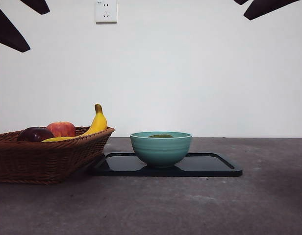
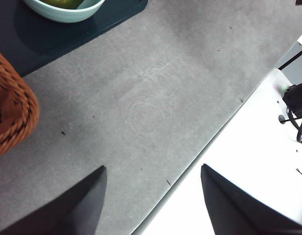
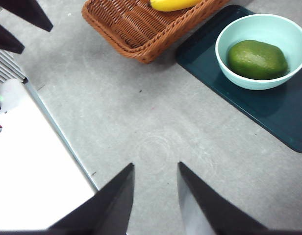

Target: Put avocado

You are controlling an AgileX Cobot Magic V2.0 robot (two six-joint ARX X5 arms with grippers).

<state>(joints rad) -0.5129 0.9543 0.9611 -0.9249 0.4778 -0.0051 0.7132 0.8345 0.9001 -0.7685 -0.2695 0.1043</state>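
The avocado [image 3: 257,59], dark green and oval, lies inside a light teal bowl [image 3: 229,34]. In the front view only the top of the avocado [image 1: 161,135] shows above the rim of the bowl [image 1: 161,149]. The bowl stands on a dark tray [image 1: 214,169]. My right gripper [image 3: 156,169] hovers open and empty over bare table, well away from the bowl. My left gripper [image 2: 153,196] is also open and empty, near the table's edge, with the bowl [image 2: 62,13] far off. Both arms show only as dark tips at the front view's top corners.
A wicker basket [image 1: 43,156] stands beside the tray and holds a banana [image 1: 98,122], a red apple [image 1: 62,129] and a dark maroon fruit [image 1: 36,133]. A white surface [image 3: 33,166] borders the grey table. A wall socket [image 1: 106,11] sits on the back wall.
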